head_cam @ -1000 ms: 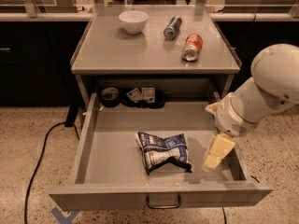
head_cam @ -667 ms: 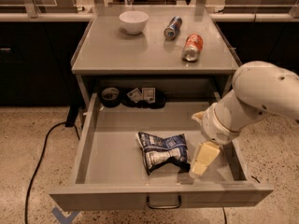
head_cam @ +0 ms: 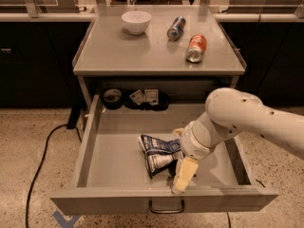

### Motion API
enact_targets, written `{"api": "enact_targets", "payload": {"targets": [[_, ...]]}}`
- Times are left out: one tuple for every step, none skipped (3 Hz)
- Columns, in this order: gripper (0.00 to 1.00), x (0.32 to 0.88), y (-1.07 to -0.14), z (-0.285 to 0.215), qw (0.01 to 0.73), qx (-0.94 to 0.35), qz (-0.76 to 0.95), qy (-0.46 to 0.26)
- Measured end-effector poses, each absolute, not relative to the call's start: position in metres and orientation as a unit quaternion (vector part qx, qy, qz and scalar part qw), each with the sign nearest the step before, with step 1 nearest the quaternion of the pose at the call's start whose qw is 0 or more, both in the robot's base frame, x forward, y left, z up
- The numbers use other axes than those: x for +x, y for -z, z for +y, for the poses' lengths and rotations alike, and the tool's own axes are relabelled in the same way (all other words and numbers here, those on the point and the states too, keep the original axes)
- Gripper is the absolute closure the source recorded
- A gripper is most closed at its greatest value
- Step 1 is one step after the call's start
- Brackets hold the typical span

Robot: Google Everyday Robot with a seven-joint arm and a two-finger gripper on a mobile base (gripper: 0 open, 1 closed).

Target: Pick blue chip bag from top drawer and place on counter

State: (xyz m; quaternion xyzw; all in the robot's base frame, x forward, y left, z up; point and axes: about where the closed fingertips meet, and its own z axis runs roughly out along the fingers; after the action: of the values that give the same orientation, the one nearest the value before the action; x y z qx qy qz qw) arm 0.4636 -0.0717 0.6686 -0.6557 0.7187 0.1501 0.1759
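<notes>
Top drawer (head_cam: 116,144) is being kept fully pulled out below the near edge of the counter (head_cam: 142,53). The loop handle (head_cam: 166,206) is being shown at the middle of its front.

End effector (head_cam: 180,155) is being held low inside the drawer, forward of the counter's near edge and toward its near right corner. The fingers (head_cam: 184,175) are being kept spread wide. One is being seen by the drawer front, and the other tip is just showing beyond the bag. Nothing is being gripped yet, as judged.

Blue chip bag (head_cam: 159,152) is being found lying flat on the drawer floor, roughly below the middle of the counter's near edge. Its right end is being straddled by the end effector.

Handling judgement: the bag is being treated as light, soft, crinkly and slippery foil with fragile contents. A gentle pinch across the crumpled right end is being favoured.

On the counter, the orange can (head_cam: 195,49) is being seen lying near the right edge. The blue-silver can (head_cam: 175,27) and the white bowl (head_cam: 136,21) are being seen toward the far edge.
</notes>
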Motion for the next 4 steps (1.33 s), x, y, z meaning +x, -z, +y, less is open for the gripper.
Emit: {"api": "enact_targets", "payload": {"targets": [[0.00, 0.464, -0.669, -0.072, 0.176, -0.656, 0.719, -0.150], [0.00, 0.472, -0.690, -0.072, 0.181, -0.656, 0.721, -0.131], [0.00, 0.492, -0.727, -0.067, 0.202, -0.666, 0.711, -0.103], [0.00, 0.506, -0.723, -0.062, 0.207, -0.670, 0.706, -0.102]]}}
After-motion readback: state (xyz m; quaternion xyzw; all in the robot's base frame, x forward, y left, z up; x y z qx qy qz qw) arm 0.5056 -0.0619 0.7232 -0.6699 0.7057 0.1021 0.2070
